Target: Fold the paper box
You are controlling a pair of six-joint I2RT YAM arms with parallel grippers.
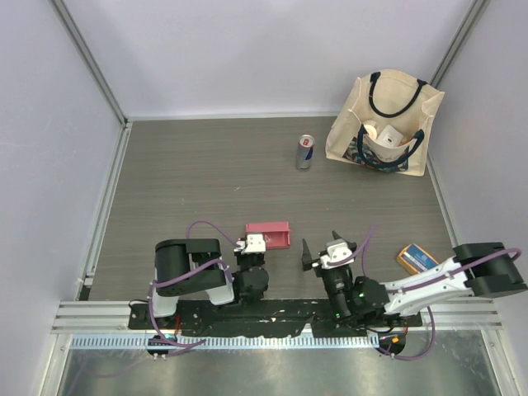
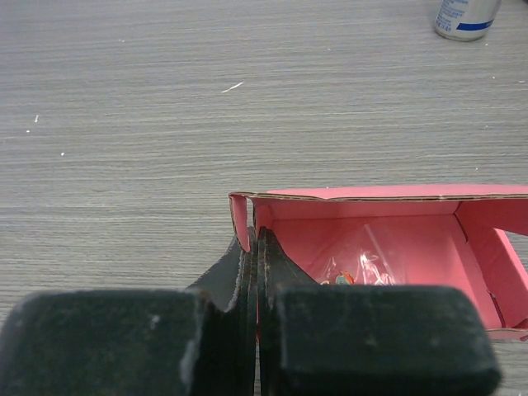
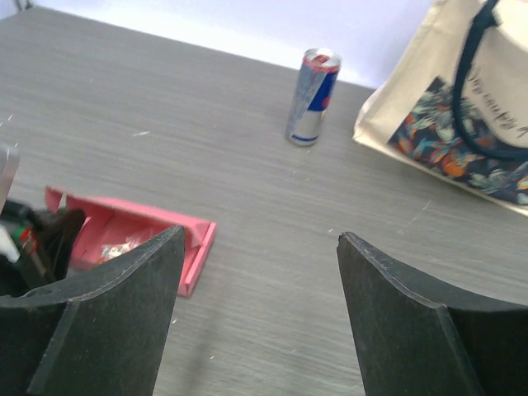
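The pink-red paper box (image 1: 270,234) lies on the table as a shallow open tray with raised walls, just ahead of the left arm. In the left wrist view the paper box (image 2: 388,235) has a clear plastic wrapper (image 2: 356,268) inside. My left gripper (image 2: 257,241) is shut on the box's left end wall; a thin strip of pink card shows between the fingers. It shows in the top view (image 1: 252,244) too. My right gripper (image 3: 260,239) is open and empty, right of the box (image 3: 136,227) and apart from it; in the top view (image 1: 322,250) it is near the table's front edge.
A drink can (image 1: 305,152) stands at the back middle, also in the right wrist view (image 3: 312,97). A cream tote bag (image 1: 384,124) with black handles lies at the back right, a white box (image 1: 389,136) in it. A small blue-yellow packet (image 1: 417,259) lies front right.
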